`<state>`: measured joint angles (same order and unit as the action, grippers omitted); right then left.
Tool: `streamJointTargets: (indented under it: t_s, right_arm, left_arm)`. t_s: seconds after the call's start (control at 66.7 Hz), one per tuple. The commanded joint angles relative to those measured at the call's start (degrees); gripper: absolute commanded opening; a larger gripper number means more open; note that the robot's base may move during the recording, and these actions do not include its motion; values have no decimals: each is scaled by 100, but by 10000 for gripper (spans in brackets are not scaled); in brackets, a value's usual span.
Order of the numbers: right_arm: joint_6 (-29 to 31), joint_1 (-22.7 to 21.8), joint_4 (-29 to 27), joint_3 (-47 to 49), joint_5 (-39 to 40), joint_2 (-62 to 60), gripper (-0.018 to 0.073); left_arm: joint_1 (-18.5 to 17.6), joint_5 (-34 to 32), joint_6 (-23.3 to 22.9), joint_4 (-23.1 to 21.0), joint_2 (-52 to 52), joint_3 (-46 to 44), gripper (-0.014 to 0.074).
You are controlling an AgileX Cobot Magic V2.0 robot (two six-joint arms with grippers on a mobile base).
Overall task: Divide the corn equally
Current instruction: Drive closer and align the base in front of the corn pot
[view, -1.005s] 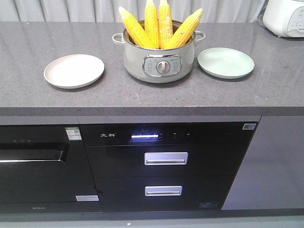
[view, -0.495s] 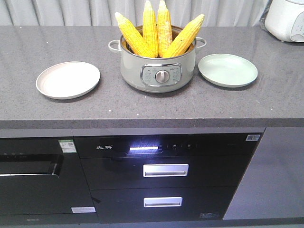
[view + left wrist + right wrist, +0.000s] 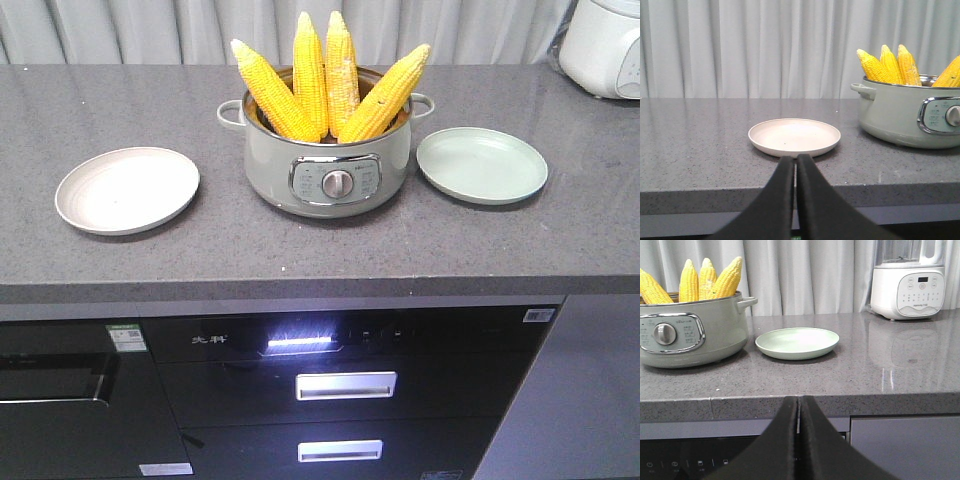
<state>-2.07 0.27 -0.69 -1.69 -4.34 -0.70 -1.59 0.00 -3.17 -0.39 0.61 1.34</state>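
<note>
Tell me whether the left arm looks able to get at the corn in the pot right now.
Probably yes. The corn sticks up above the pot rim with nothing over it. The left gripper is shut and sits before the counter edge, so it must open first.

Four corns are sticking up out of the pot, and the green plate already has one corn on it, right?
Not quite. The green plate has no corn on it yet; the exterior front-facing view shows it bare. The rest is right: four corn cobs stick up out of the pot.
</note>
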Motion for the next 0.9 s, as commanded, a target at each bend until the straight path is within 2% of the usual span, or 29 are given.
streamJointTargets:
  t_s: [0.0, 0.885]
  right_arm:
    - [59, -16, 33, -57, 434, -17, -5]
    - [59, -16, 33, -57, 434, -17, -5]
  left_arm:
    - [16, -375, -43, -10, 87, 72, -6]
    - [16, -375, -43, -10, 87, 72, -6]
